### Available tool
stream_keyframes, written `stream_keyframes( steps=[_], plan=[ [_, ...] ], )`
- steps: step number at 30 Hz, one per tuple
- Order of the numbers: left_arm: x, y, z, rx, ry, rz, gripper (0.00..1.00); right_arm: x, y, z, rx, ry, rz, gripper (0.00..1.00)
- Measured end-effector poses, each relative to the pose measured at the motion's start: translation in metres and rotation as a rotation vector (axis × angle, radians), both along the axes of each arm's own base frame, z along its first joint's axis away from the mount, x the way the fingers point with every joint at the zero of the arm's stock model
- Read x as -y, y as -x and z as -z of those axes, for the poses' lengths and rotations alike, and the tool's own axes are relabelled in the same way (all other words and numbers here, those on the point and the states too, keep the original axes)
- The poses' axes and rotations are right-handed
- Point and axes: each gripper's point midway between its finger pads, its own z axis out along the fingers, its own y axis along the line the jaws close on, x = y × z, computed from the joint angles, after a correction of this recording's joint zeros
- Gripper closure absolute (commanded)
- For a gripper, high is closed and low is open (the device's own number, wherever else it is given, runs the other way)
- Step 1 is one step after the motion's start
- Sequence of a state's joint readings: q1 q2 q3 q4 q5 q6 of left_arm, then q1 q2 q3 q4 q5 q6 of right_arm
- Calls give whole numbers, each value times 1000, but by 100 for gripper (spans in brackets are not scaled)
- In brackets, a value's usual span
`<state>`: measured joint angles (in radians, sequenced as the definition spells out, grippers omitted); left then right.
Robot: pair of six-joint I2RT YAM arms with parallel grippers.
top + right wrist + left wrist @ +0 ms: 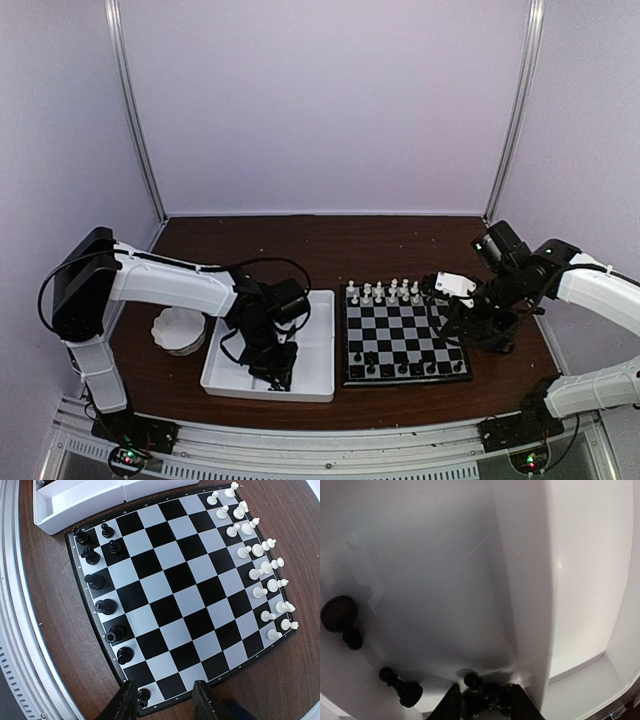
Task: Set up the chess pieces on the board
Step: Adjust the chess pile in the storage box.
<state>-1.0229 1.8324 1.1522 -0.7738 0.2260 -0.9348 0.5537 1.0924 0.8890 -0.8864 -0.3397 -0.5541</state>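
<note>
The board (pixel 405 338) lies right of centre, and it fills the right wrist view (pixel 175 595). White chess pieces (pixel 260 560) fill its two far rows. Black chess pieces (pixel 106 607) stand along the near row, with two black pawns (pixel 115 546) on the second row. My left gripper (pixel 484 705) is open, low in a corner of the white divided tray (pixel 318 372), its jaws either side of a small cluster of black pieces (pixel 481 692). My right gripper (pixel 165 702) is open and empty above the board's near right edge, by a black corner piece (pixel 143 697).
Two more black pieces lie loose on the tray floor, a pawn (pixel 400 686) and a larger one (pixel 341 619). The tray's divider wall (pixel 530 580) runs just right of the left jaws. A white scalloped bowl (pixel 180 330) sits left of the tray.
</note>
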Motion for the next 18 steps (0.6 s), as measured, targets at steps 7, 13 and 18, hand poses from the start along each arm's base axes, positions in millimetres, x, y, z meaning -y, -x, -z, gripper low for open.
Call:
stream_keyframes(
  steps=[7,13,18],
  plan=[
    [-14,-6,-1,47,-98,75,75,0,0,0,0,0,0,60],
    [-12,-20,3,72,-114,133,80,0,0,0,0,0,0,60],
    [-12,-39,3,99,-110,153,78,0,0,0,0,0,0,60]
  ],
)
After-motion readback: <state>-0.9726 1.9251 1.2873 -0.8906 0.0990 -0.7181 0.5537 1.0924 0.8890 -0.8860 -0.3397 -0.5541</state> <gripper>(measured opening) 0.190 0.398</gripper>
